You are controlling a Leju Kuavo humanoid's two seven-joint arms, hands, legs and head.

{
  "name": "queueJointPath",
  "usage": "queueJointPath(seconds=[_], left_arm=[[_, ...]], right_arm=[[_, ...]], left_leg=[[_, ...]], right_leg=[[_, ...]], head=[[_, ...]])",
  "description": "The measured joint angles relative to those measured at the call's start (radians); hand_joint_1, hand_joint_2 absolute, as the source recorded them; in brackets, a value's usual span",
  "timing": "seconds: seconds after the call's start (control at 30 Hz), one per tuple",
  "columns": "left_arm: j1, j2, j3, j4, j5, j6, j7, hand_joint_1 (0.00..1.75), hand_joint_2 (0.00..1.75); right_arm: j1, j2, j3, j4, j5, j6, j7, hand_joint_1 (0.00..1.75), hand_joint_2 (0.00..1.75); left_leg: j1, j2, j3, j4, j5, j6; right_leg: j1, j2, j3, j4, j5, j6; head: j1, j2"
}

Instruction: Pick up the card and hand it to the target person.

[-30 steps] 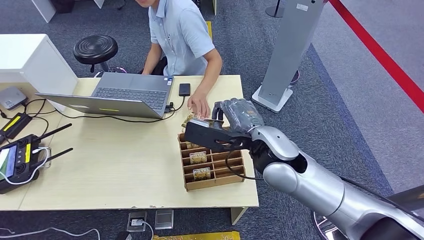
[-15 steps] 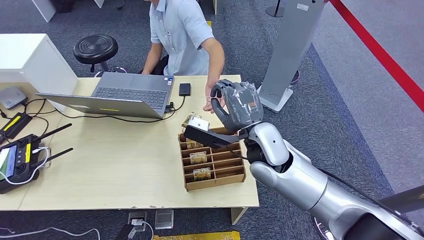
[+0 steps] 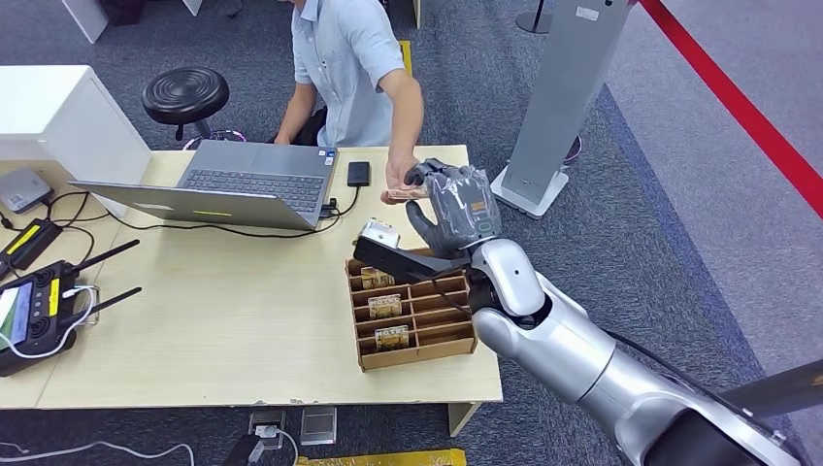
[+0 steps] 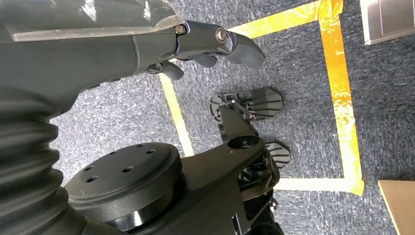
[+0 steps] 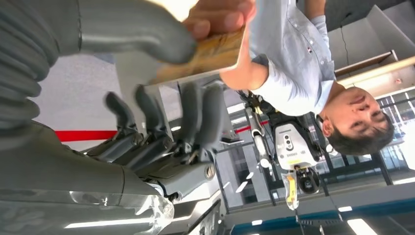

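The card (image 3: 400,195) is a thin tan slip held flat above the desk's far right corner. My right hand (image 3: 456,209) is raised there, its thumb pressed on the card (image 5: 215,51) and its darker fingers (image 5: 195,112) standing beneath it. The seated person's hand (image 3: 400,175) grips the same card from the other side, fingertips (image 5: 218,17) on its edge. My left hand (image 4: 205,44) hangs over the carpet with loosely bent fingers and nothing in it.
A wooden slotted box (image 3: 361,330) with more cards sits on the desk under my right forearm. A laptop (image 3: 243,180), a phone (image 3: 358,174) and a controller (image 3: 34,311) lie on the desk. A stool (image 3: 185,94) and a grey stand (image 3: 563,97) flank the person.
My right hand has risen from the box toward the person with the card. The person's hand has lifted off the desk and taken hold of the card.
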Motion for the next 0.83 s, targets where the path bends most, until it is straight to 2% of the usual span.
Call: queueJointPath(seconds=[0.07,0.27,0.47,0.7,0.83], left_arm=[[0.001,0.0,0.0,0.0,0.004,0.003,-0.006,0.0,0.0],[0.013,0.0,0.0,0.0,0.024,0.016,-0.013,0.0,0.0],[0.029,0.0,0.0,0.0,0.039,0.022,-0.026,0.0,0.0],[0.046,0.002,0.0,0.0,0.056,0.024,-0.027,0.0,0.0],[0.047,0.003,0.001,0.0,0.063,0.03,-0.022,0.0,0.0]], right_arm=[[0.0,0.005,0.0,0.01,-0.025,-0.001,-0.007,0.0,1.75],[0.008,0.01,-0.011,0.008,-0.159,-0.041,-0.051,0.0,1.75],[0.055,-0.003,-0.042,-0.058,-0.327,-0.097,-0.111,0.0,1.75],[0.191,-0.055,-0.109,-0.215,-0.867,-0.052,-0.257,0.0,1.75],[0.261,-0.097,-0.129,-0.282,-0.98,-0.037,-0.261,0.0,1.75]], left_leg=[[0.0,0.0,0.0,0.0,0.0,0.0],[0.0,0.0,0.0,0.0,0.0,0.0],[0.0,0.0,0.0,0.0,0.0,0.0],[0.0,0.0,0.0,0.0,0.0,0.0],[0.0,0.0,0.0,0.0,0.0,0.0]], right_leg=[[0.0,0.0,0.0,0.0,0.0,0.0],[0.0,0.0,0.0,0.0,0.0,0.0],[0.0,0.0,-0.001,0.0,0.0,0.0],[0.0,0.0,-0.001,0.0,0.0,0.0],[0.0,0.0,-0.001,0.0,0.0,0.0]], head=[[0.0,0.0],[0.0,0.0],[0.0,0.0],[0.0,0.0],[0.0,0.0]])
